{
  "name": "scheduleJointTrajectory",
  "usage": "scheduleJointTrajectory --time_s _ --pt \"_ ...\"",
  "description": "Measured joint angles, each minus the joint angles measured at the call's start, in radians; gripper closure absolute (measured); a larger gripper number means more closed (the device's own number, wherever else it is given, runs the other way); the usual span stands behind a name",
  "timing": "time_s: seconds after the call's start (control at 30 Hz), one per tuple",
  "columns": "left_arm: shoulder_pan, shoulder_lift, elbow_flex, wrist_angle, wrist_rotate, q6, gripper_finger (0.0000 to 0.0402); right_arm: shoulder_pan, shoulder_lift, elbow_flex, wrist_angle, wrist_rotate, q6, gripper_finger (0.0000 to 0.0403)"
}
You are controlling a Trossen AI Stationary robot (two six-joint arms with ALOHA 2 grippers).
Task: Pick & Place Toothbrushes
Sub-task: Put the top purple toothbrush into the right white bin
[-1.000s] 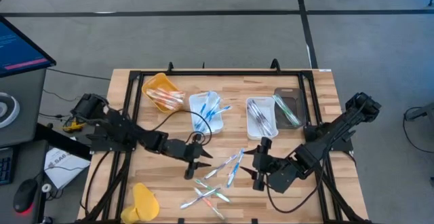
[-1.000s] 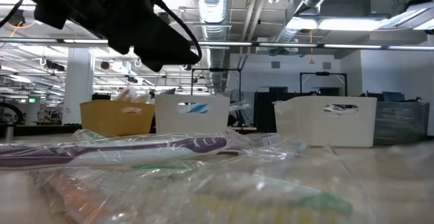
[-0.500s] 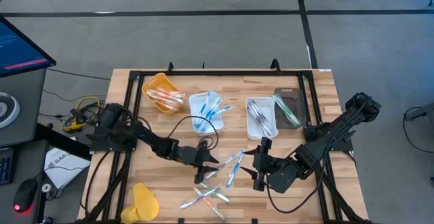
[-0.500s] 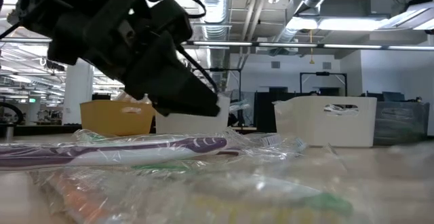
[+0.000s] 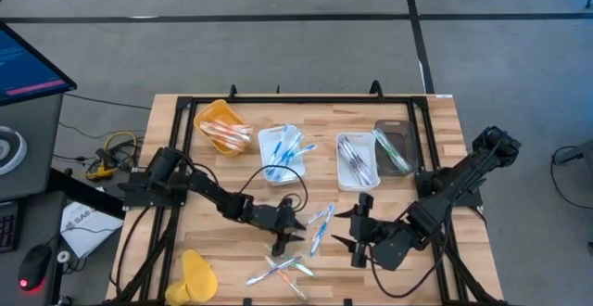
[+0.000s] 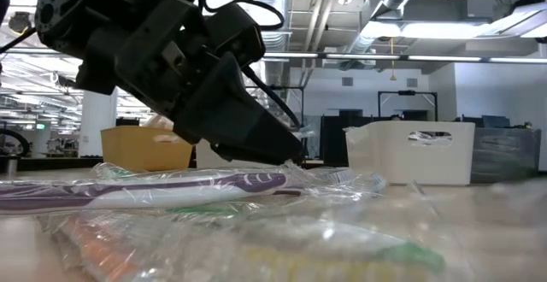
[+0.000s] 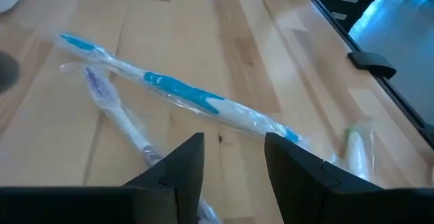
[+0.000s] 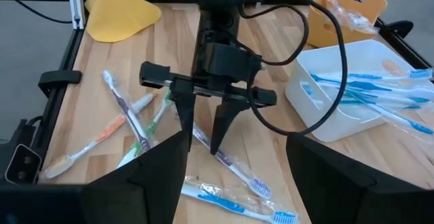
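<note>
We see even, bright light over the wooden table [image 5: 371,111], with only soft shadows beneath the arms. In the low view, ceiling strip lights [image 6: 410,30] glare above, and the wrapped toothbrushes [image 6: 171,188] nearest the lens blur. In the left wrist view the table's edge softens.

We see two matte black jointed arms with boxy housings. A looping black cable [image 5: 248,187] trails along the left arm [image 5: 199,191]. Its tool [image 8: 211,126] carries a flat crossbar and two tapering, pointed black fingers [image 8: 225,122].
</note>
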Motion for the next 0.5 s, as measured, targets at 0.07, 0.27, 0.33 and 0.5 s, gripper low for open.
scheduleJointTrajectory --time_s 0.07,0.27,0.33,0.5 --pt "0.0 0.0 0.0 0.002 -0.003 0.001 0.0251 0.001 0.0 0.0 0.0 0.0 0.0 0.0159" --pt "0.006 0.0 0.0 0.002 -0.022 0.042 0.0251 -0.001 0.0 0.0 0.001 0.0 0.0 0.0159" --pt "0.006 0.0 0.0 0.002 -0.06 0.06 0.0251 -0.001 0.0 0.0 0.001 0.0 0.0 0.0159" --pt "0.006 0.0 -0.01 0.0 -0.125 0.049 0.0251 -0.001 0.0 0.0 0.002 0.0 0.0 0.0159"
